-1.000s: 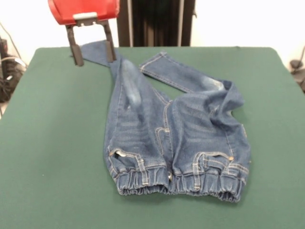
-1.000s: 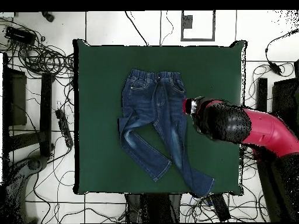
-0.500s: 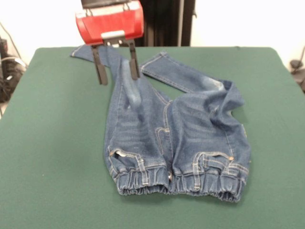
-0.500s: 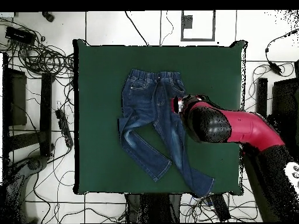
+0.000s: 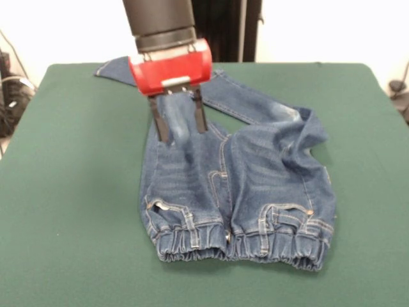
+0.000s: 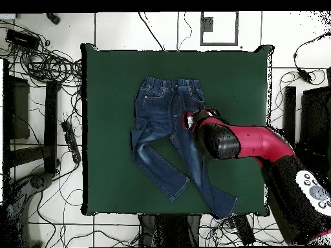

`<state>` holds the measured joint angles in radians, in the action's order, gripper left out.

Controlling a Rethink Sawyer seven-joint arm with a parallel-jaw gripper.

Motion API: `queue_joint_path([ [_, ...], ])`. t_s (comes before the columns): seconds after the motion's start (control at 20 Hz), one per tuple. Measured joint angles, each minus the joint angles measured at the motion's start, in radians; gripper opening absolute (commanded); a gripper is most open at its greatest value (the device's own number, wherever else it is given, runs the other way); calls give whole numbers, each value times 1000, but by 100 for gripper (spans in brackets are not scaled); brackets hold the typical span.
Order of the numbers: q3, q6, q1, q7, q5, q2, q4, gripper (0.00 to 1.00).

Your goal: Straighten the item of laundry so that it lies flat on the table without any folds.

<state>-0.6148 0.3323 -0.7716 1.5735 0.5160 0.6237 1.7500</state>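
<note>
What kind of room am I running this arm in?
Most likely a robotics lab: a green felt table on a tiled floor, loose cables around it, and the gripper working over jeans.

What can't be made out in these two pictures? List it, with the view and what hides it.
- Overhead view: the gripper fingertips, hidden under the arm.
- Front view: whether the fingertips touch the jeans; the angle does not show it.
- Front view: part of the left-hand jeans leg, behind the red gripper body.
- Both views: the fabric under the bunched fold on the other leg.
</note>
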Motion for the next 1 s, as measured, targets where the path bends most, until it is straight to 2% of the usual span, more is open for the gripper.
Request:
queue_joint_path([
  [0.35,0,-65,17,0,48,-58,0,100],
  [0.6,1,-170,29,0,95,-75,0,100],
  [0.65,6,-231,37,0,117,-80,0,100],
  [1.0,30,-424,62,0,168,-89,0,100],
])
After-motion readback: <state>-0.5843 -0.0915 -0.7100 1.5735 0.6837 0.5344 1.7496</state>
